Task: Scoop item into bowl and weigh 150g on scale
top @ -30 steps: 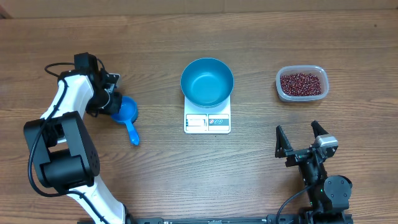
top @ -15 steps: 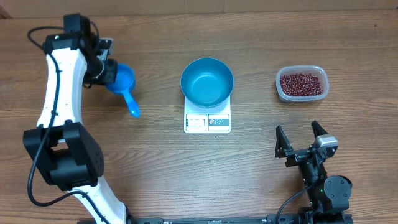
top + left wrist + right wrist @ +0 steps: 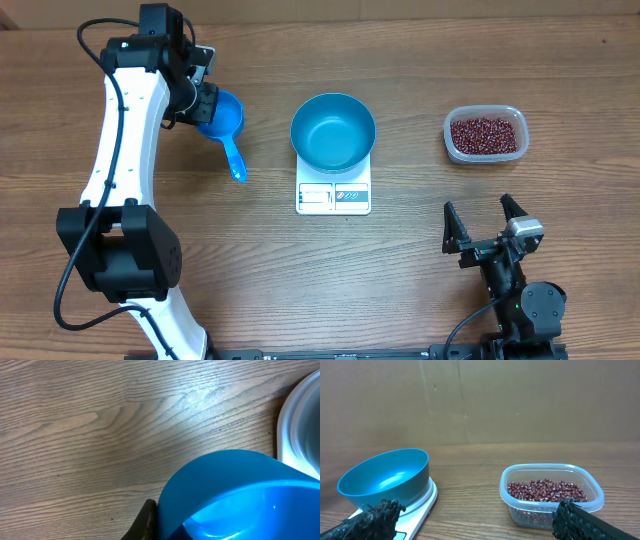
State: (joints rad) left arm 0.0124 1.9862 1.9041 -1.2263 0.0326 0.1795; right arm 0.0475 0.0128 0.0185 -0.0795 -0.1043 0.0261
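Loose beans (image 3: 485, 134) are best taken by the scoop (image 3: 226, 120), clamped at its cup by the left gripper (image 3: 203, 104); the right gripper (image 3: 484, 228) is spread empty.

The scale (image 3: 333, 194) bears a small printed label; nothing on it is legible.
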